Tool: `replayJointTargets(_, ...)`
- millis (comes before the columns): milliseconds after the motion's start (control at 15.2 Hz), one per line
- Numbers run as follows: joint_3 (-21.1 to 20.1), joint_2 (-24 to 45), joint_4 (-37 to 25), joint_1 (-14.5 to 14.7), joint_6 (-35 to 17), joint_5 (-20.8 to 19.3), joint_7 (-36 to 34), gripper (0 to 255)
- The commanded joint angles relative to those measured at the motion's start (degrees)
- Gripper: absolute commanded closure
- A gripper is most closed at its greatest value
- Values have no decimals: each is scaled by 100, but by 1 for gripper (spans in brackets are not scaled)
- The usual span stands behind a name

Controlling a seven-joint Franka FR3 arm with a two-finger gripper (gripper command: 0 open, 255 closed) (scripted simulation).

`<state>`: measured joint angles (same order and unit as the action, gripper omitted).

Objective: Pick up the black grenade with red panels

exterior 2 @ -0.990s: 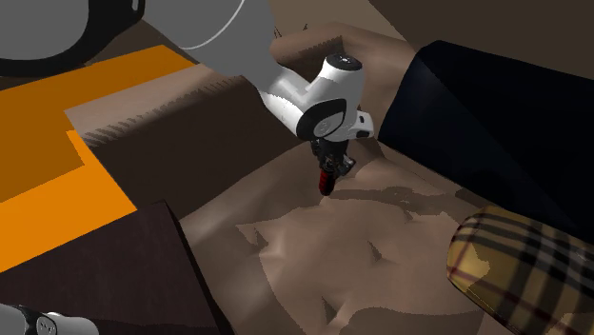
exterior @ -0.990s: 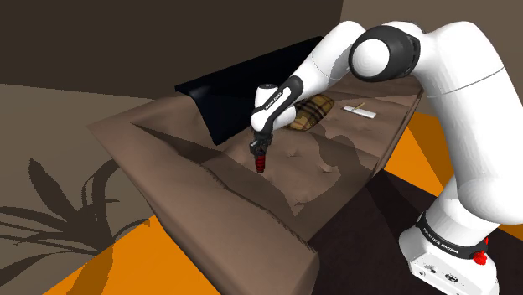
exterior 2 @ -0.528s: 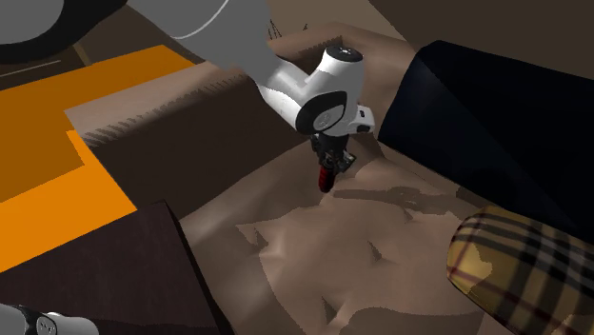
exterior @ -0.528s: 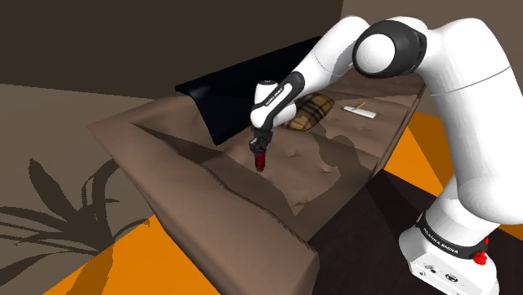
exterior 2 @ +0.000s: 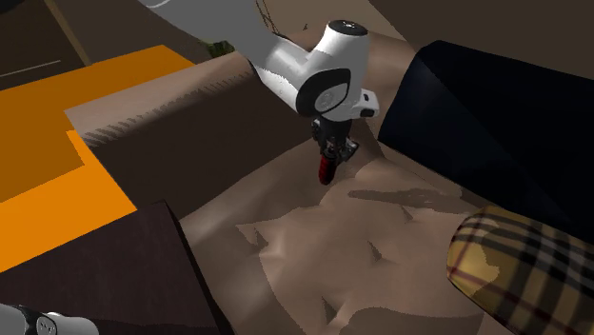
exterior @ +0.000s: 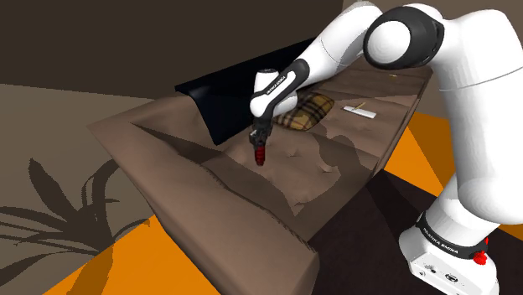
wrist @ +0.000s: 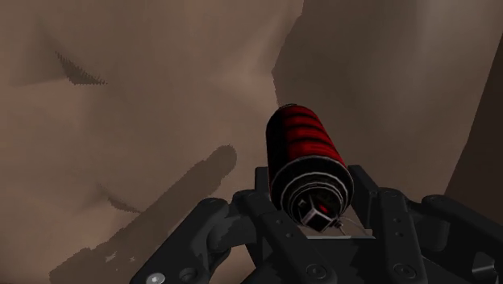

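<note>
A black cylindrical grenade with red panels (exterior: 261, 153) hangs upright above the brown bed cover (exterior: 251, 193), clear of it. My black gripper (exterior: 262, 139) is shut on its upper end. From the second exterior view the grenade (exterior 2: 326, 168) points down below the gripper (exterior 2: 333, 149). Along the hand, the grenade (wrist: 306, 153) is clasped between the two fingers (wrist: 270, 198), and its shadow falls on the cover beneath.
A plaid pillow (exterior: 307, 112) lies behind the gripper, and a dark blue headboard cushion (exterior: 226, 92) stands beside it. A small white flat object (exterior: 361, 109) rests near the bed's far corner. Orange floor (exterior: 151, 272) borders the bed.
The gripper has risen with the grenade clasped in it, lifting it further off the bed cover. The arm's upper links have also moved up.
</note>
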<state>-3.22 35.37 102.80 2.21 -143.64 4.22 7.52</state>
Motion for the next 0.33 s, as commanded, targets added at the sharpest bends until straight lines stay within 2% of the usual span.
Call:
replayJointTargets(0,1,-98,-17,3,115,-3,-14,255)
replayJointTargets(264,2,-214,-14,2,228,-5,-23,255)
